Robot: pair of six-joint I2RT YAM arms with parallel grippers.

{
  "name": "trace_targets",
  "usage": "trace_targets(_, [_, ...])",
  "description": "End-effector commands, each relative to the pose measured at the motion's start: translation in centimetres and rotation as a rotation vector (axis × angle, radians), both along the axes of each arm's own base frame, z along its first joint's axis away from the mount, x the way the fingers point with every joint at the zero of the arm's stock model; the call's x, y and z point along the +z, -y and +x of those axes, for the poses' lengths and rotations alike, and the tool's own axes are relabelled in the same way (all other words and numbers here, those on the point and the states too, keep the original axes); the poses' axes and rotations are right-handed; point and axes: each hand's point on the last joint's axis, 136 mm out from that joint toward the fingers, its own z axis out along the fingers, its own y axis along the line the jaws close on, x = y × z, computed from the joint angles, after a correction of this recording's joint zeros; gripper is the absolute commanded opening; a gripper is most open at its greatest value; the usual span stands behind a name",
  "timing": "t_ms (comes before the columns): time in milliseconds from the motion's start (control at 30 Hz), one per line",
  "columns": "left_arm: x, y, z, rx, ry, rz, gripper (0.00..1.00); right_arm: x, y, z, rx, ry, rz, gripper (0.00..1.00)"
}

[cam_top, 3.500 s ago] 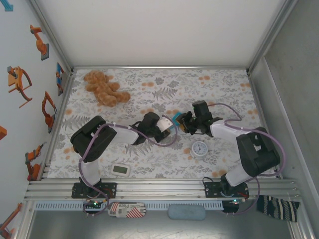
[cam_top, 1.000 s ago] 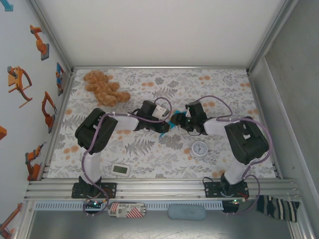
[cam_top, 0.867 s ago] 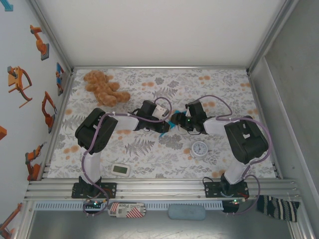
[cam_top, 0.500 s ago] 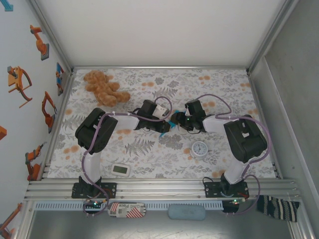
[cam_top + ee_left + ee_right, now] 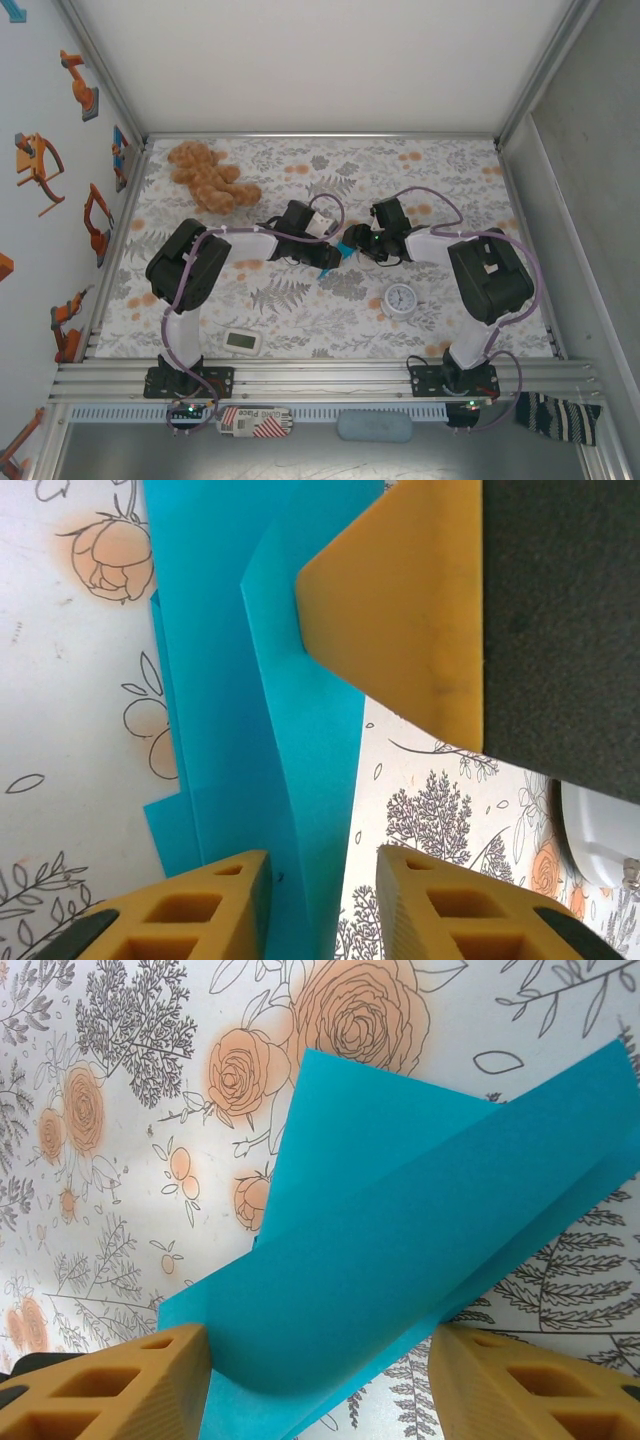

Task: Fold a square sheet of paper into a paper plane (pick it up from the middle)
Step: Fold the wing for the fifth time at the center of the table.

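The turquoise square sheet of paper (image 5: 220,680) lies on the floral tabletop, folded lengthwise into narrow overlapping layers. From above only a sliver of the paper (image 5: 340,254) shows between the two wrists. My left gripper (image 5: 320,905) is open astride its near end; the paper brushes the left finger and the right finger stands apart on bare cloth. One yellow finger of the right gripper (image 5: 400,610) rests on the paper's far part. My right gripper (image 5: 320,1390) is open wide, with a curled-up flap of the paper (image 5: 420,1250) arching between its fingers. The two grippers (image 5: 333,258) (image 5: 352,243) meet at mid-table.
A brown teddy bear (image 5: 212,177) lies at the back left. A small round white clock (image 5: 401,298) sits just in front of the right forearm. A white rectangular gadget (image 5: 243,342) lies near the front edge. Metal frame rails bound the table.
My left gripper's jaws have spread apart around the paper. My right gripper has slid a little farther back and to the left over the paper, its jaws opening wider.
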Motion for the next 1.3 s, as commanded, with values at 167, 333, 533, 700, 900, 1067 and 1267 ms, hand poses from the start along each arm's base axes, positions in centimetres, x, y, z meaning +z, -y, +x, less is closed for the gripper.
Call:
trace_targets(167, [2.0,-0.4,0.8,0.055,0.005,-0.002,0.37,-5.8,2.4,-2.0,-0.010,-0.119,-0.149,0.58])
trace_targets(333, [1.9,-0.8,0.5,0.066,-0.019,0.000,0.39,-5.9,2.3,-2.1,-0.009,-0.125,-0.145,0.57])
trace_targets(533, [1.4,-1.4,-0.2,0.071,-0.038,0.012,0.41,-6.2,2.3,-2.2,-0.006,-0.133,-0.144,0.57])
trace_targets(700, [1.3,-1.7,-0.6,0.077,-0.050,0.016,0.41,-6.3,2.3,-2.3,-0.007,-0.138,-0.144,0.56])
trace_targets(900, [0.9,-2.2,-0.6,0.087,-0.047,0.044,0.41,-6.5,2.3,-2.3,-0.007,-0.148,-0.148,0.56])
trace_targets(1067, [0.0,-2.3,-0.8,0.083,-0.059,0.061,0.40,-6.7,2.3,-2.4,-0.008,-0.156,-0.152,0.56])
trace_targets(1267, [-0.8,-2.6,-0.8,0.091,-0.062,0.091,0.36,-6.8,2.3,-2.5,-0.008,-0.166,-0.156,0.55])
